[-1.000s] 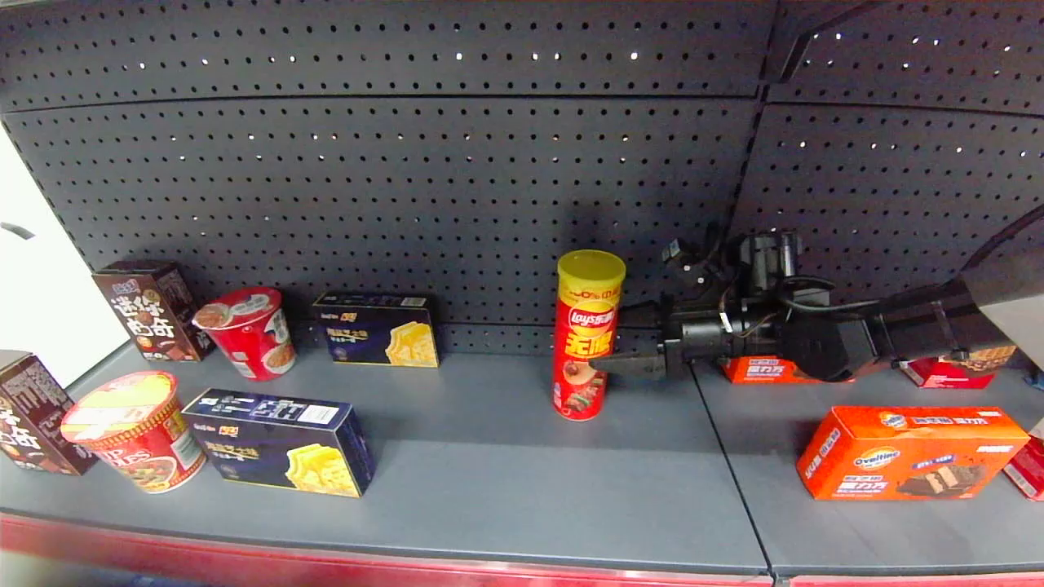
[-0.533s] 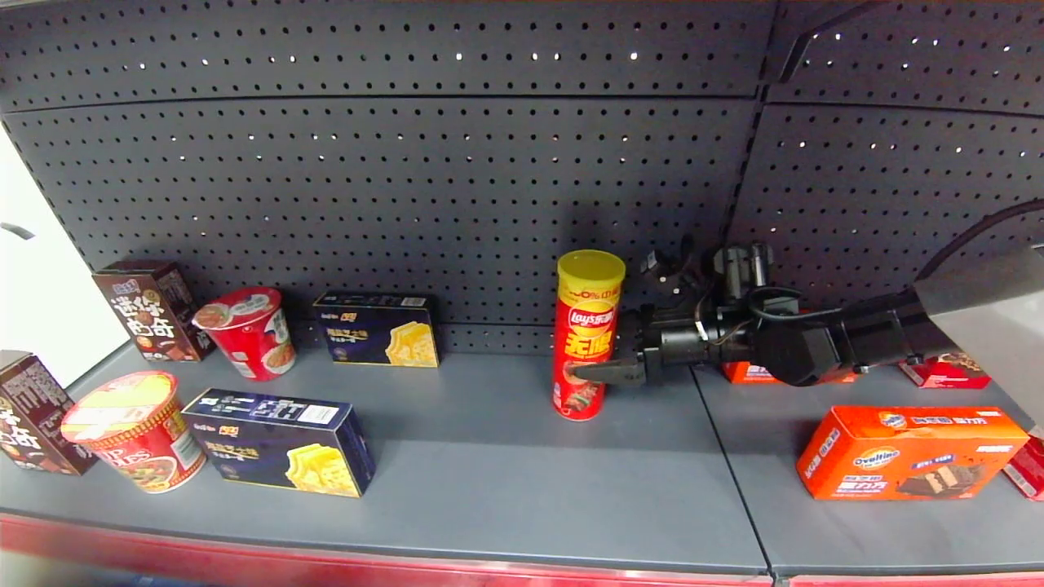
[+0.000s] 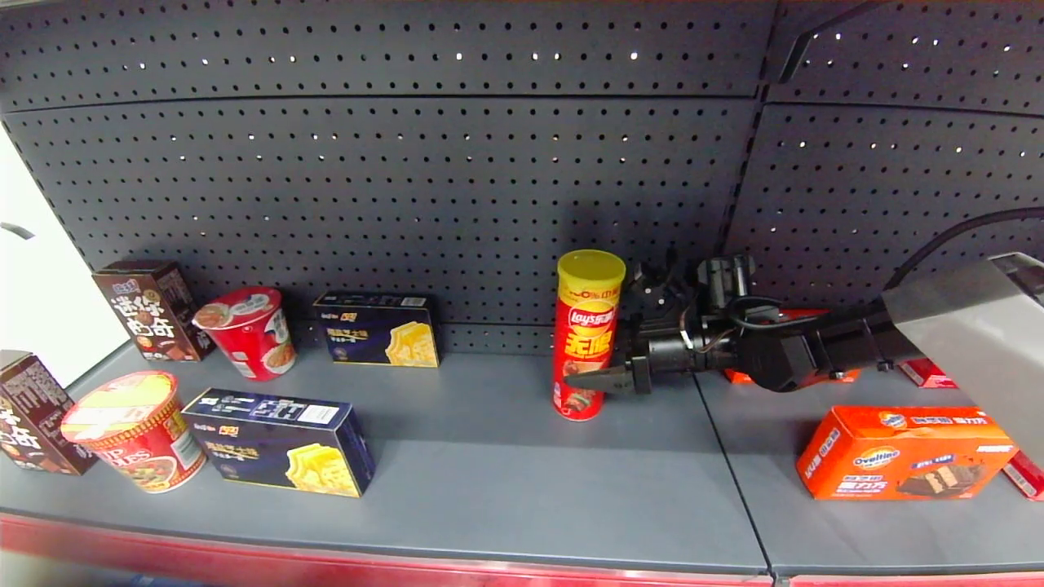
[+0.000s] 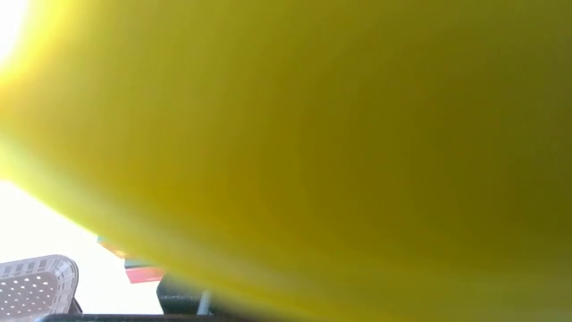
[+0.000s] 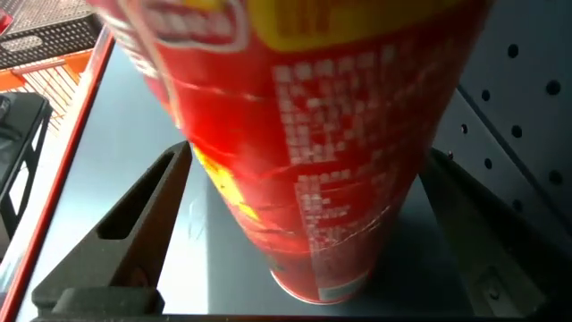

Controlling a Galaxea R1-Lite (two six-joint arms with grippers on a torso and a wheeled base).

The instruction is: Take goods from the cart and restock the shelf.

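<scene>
Upright chips can (image 3: 589, 334), long axis vertical

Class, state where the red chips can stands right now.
Head view: the chips can stands upright mid-shelf near the pegboard, right of the rear dark blue box, with the right gripper around it.

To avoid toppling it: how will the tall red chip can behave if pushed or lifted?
The chip can is tall and narrow on a small base, so a push high up would probably tip it. It is round, so once down it may roll along the shelf. The right gripper straddles it low; its smooth wall might slip.
</scene>
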